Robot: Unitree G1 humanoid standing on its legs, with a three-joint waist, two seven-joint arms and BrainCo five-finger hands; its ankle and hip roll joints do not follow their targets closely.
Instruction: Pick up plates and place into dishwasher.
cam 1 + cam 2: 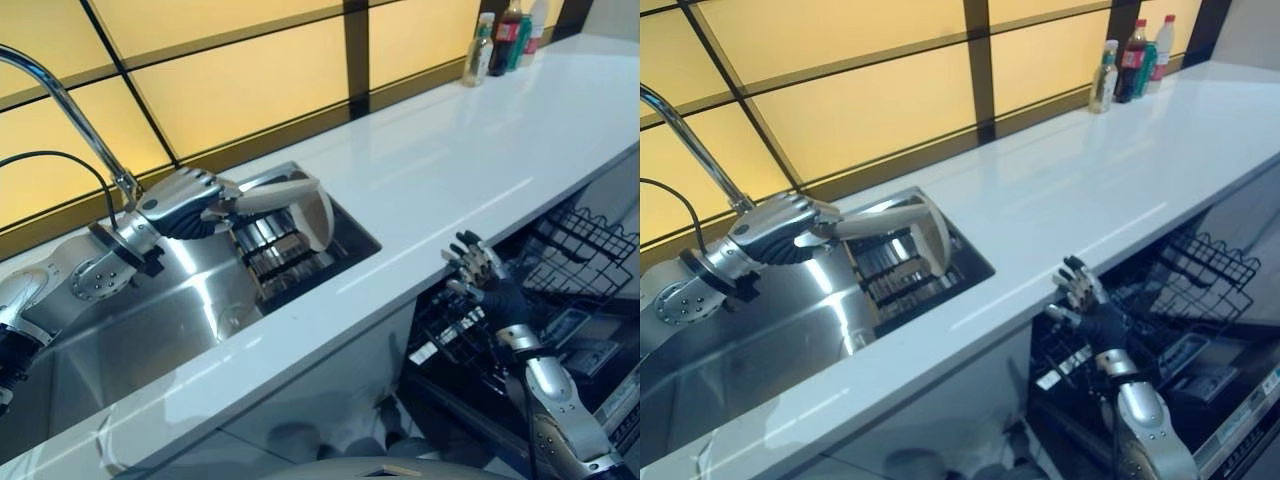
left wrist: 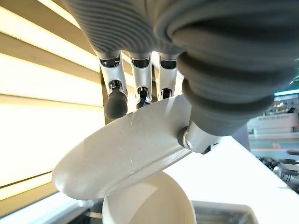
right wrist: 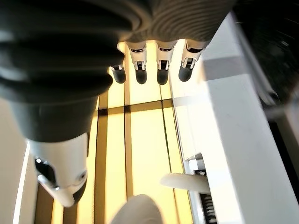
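Plate [image 1: 285,193] pinched at its rim by the left hand [image 1: 180,203], fingers on one face and thumb on the other, held over the sink [image 1: 150,340] just above the rack [image 1: 275,255] where a second plate [image 1: 318,215] stands on edge. Left wrist view confirms it: dark fingertips [image 2: 115,103] lie along the upper face, thumb pressing from below, the grip taking a narrow strip of rim only (most of the disc hangs free beyond it). Likely failure one: glazed ware slipping out of so shallow a pinch if the wrist rolls or the arm swings fast, the plate then dropping onto the standing one or into the steel basin. Likely failure two: the free edge clipping the faucet [image 1: 60,100] or the sink's lip on the way out. Right hand [image 1: 480,275] waits open, fingers spread and upright, empty, beside the counter [image 1: 470,150] edge and over the dishwasher rack [image 1: 570,250]. A handover or direct carry must cross only a short stretch of counter, close by here; misjudged height could knock the plate on the counter edge or jam it against the wire tines. Bottles [image 1: 505,40] at the far end sit clear of the path.
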